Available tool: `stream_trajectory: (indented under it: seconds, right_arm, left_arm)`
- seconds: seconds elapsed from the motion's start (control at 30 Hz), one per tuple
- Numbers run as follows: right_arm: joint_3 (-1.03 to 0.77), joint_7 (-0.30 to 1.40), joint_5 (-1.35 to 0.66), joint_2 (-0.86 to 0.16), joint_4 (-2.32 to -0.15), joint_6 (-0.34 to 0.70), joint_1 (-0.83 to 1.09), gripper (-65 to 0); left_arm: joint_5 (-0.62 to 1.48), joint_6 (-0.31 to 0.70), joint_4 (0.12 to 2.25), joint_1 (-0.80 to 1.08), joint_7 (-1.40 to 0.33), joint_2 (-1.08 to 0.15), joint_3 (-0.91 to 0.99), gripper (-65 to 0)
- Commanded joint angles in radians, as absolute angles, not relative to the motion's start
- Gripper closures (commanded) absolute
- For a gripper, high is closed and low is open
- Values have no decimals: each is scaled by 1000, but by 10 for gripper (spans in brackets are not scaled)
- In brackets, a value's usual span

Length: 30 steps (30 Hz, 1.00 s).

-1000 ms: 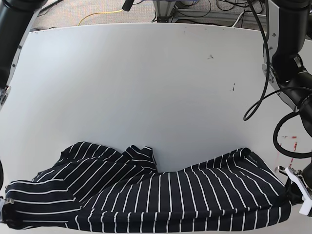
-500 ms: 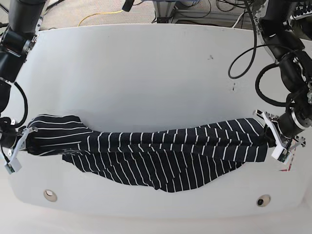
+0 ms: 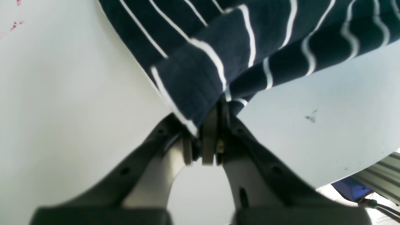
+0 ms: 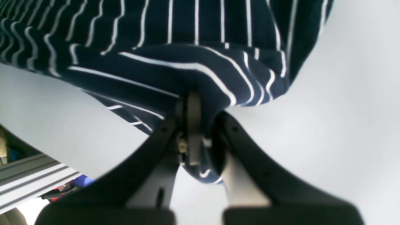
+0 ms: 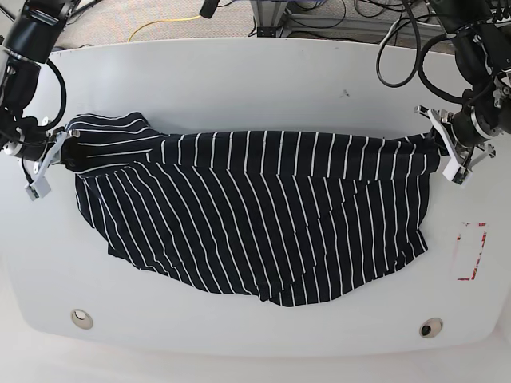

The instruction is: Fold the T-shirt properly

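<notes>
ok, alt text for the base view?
A dark striped T-shirt hangs spread over a white table, stretched between two arms. The left pincer and right pincer each clamp an upper corner of it.

A broad white table with rounded corners fills nearly the whole base view. Its surface is matte and evenly lit, with soft shadows. Small dark scuff marks sit toward 1 o'clock, and a red printed marking lies near the edge at 4 o'clock. Two round fittings are set into the near edge, one at 7 o'clock and one at 5 o'clock. Beyond the far edge, at 12 o'clock, grey carpeted floor shows, crossed by a yellow cable and a tangle of black cables around an aluminium frame.
</notes>
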State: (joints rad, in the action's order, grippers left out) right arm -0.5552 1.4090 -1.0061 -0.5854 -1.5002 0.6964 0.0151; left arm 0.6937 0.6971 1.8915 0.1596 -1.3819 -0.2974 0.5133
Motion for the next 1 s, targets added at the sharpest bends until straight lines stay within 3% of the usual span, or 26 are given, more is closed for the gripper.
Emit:
stream_trajectory:
  seconds: [0.0, 0.33, 0.97]
  right_arm:
    - [-595, 1396, -1050, -599, -1518, 698, 76, 0]
    - [-630, 1396, -1067, -555, -1621, 698, 150, 0]
    - [-466, 1396, -961, -725, -1647, 698, -447, 0]
  left_arm:
    - [693, 698, 1914, 209, -1377, -328, 532, -17]
    - [699, 698, 1916, 166, -1376, -328, 556, -17]
    - [690, 698, 1911, -403, -1382, -328, 446, -17]
